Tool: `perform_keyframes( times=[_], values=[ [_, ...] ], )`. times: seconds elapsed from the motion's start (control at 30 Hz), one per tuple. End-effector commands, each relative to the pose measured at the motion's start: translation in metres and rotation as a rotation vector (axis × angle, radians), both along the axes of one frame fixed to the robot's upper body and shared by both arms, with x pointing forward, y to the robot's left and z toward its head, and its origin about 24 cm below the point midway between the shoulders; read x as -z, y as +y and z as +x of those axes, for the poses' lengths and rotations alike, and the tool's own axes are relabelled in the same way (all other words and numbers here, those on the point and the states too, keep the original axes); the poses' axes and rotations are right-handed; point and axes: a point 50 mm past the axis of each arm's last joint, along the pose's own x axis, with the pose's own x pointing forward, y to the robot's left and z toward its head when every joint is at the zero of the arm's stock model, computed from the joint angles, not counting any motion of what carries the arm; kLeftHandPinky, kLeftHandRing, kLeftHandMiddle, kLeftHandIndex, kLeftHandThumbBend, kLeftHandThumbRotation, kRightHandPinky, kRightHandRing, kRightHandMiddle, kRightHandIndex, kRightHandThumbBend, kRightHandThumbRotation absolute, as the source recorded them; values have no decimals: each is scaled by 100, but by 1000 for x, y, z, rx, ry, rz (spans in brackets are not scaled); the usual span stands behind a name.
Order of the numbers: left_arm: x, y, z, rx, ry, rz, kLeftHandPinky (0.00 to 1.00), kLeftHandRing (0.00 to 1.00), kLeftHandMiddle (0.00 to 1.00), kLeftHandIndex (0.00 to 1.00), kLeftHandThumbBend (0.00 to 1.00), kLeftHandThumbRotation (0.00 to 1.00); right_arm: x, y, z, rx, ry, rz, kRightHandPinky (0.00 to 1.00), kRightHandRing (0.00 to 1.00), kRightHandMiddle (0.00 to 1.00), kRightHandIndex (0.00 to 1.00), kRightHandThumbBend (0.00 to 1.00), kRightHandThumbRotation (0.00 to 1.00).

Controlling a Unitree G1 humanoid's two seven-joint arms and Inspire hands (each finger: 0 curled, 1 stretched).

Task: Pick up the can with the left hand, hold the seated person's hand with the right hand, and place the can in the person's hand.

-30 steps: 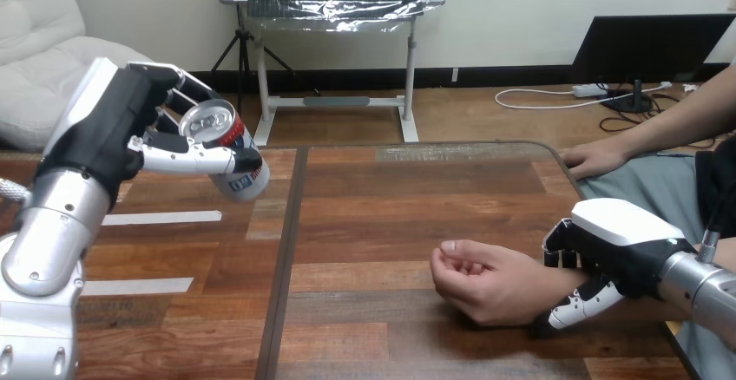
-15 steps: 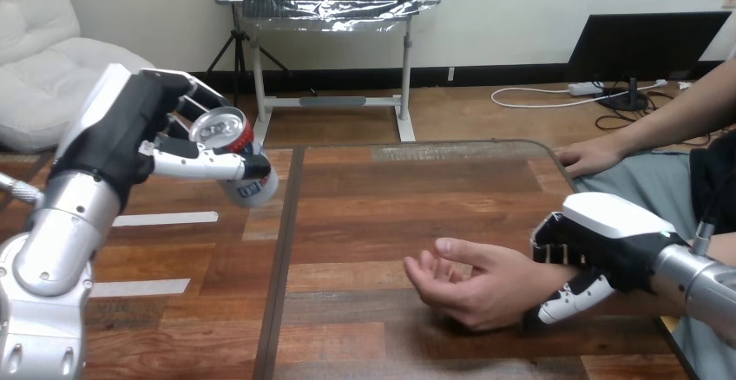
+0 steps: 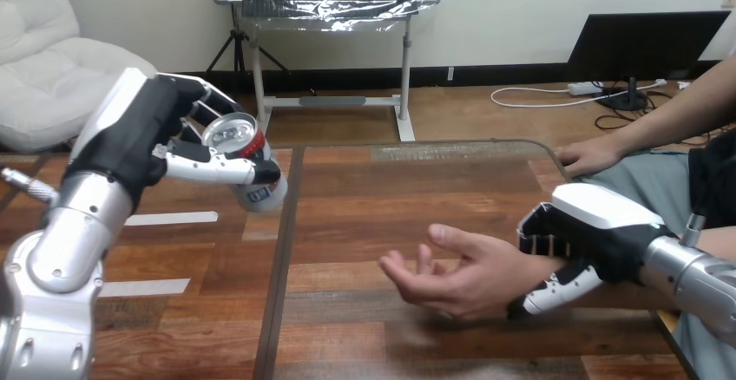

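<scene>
At 4 o'clock, my right hand [image 3: 599,237] has fingers and thumb wrapped round the person's wrist [image 3: 521,269]. The person's hand [image 3: 460,271] is open, palm up, over the bench [image 3: 391,198]. Farther off at 10 o'clock, my left hand [image 3: 143,133] grips the can [image 3: 252,167], tilted, raised, well apart from that palm.

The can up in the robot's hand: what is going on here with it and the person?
The robot's left hand holds the can tilted in the air at the left. Its right hand is curled round the person's wrist. The person's hand is open, palm up, over the table. The can and that hand are well apart, so the can is not yet handed over.
</scene>
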Motion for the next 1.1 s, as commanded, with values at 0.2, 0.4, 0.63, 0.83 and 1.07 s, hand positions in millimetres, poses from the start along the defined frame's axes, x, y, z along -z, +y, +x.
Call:
perform_keyframes(
  times=[0.2, 0.4, 0.63, 0.83, 1.07],
  values=[
    [-18, -19, 16, 102, -91, 0, 25, 34, 40, 45, 64, 0, 14, 40, -3, -75, 25, 126, 31, 35, 40, 41, 82, 39],
    [-13, -25, 20, 132, -86, 1, 25, 34, 40, 45, 65, 0, 11, 46, -1, -88, 11, 145, 30, 35, 40, 41, 83, 40],
    [-6, -33, 26, 157, -71, 14, 25, 34, 40, 46, 67, 0, 9, 53, 1, -97, -3, 162, 29, 34, 39, 41, 84, 40],
    [0, -39, 31, 181, -57, 2, 22, 30, 38, 46, 68, 0, 6, 59, 2, -107, -20, 176, 28, 33, 39, 41, 85, 40],
    [9, -47, 36, 213, -38, 13, 19, 27, 36, 46, 69, 0, 3, 65, 4, -116, -31, 189, 27, 33, 39, 40, 85, 40]
  ],
)
